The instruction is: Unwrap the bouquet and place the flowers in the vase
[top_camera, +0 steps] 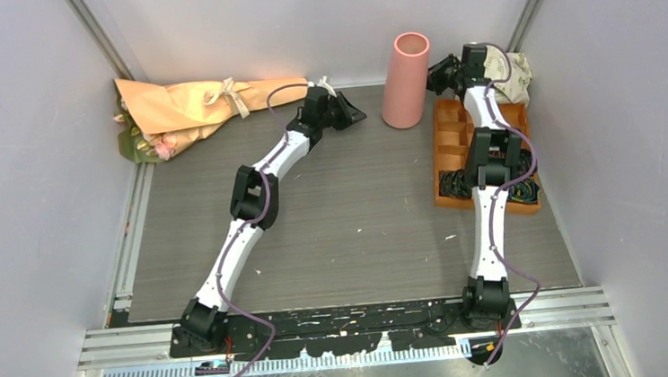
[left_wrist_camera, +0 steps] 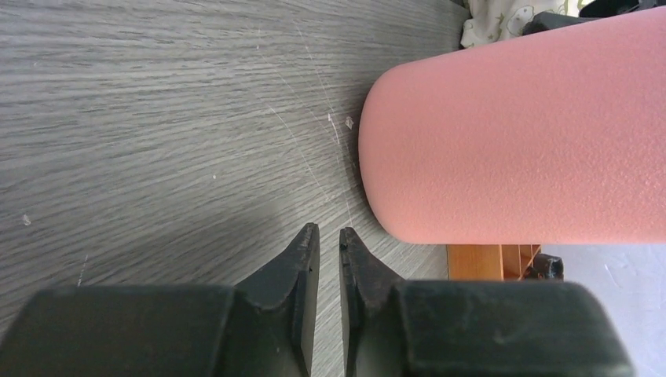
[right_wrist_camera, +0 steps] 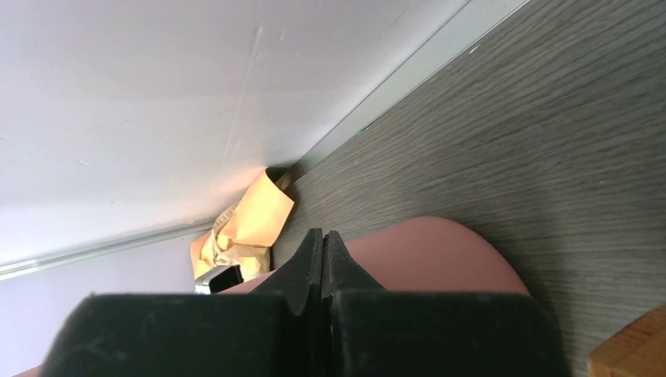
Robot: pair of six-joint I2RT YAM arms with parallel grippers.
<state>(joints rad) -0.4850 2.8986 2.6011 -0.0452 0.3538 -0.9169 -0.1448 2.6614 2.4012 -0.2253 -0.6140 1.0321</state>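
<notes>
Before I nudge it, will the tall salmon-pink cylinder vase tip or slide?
The tall salmon-pink cylinder vase probably tips: it stands upright, tall for its width. Its matte surface likely grips rather than slips. Its thick rim suggests some steadying weight.

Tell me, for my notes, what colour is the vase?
Salmon pink, plain; the vase shows best in the left wrist view.

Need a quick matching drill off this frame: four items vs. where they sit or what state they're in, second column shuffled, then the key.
Items:
1. bouquet
2. vase
3. orange compartment tray
4. right gripper

Place or state:
A. upright at the far edge of the table, between the two arms
B. fingers pressed together, nothing between them
C. lying on its side in the far left corner, ribbon on
D. right side of the table, under the right arm

Pairs: 1-C, 2-A, 3-D, 4-B
</notes>
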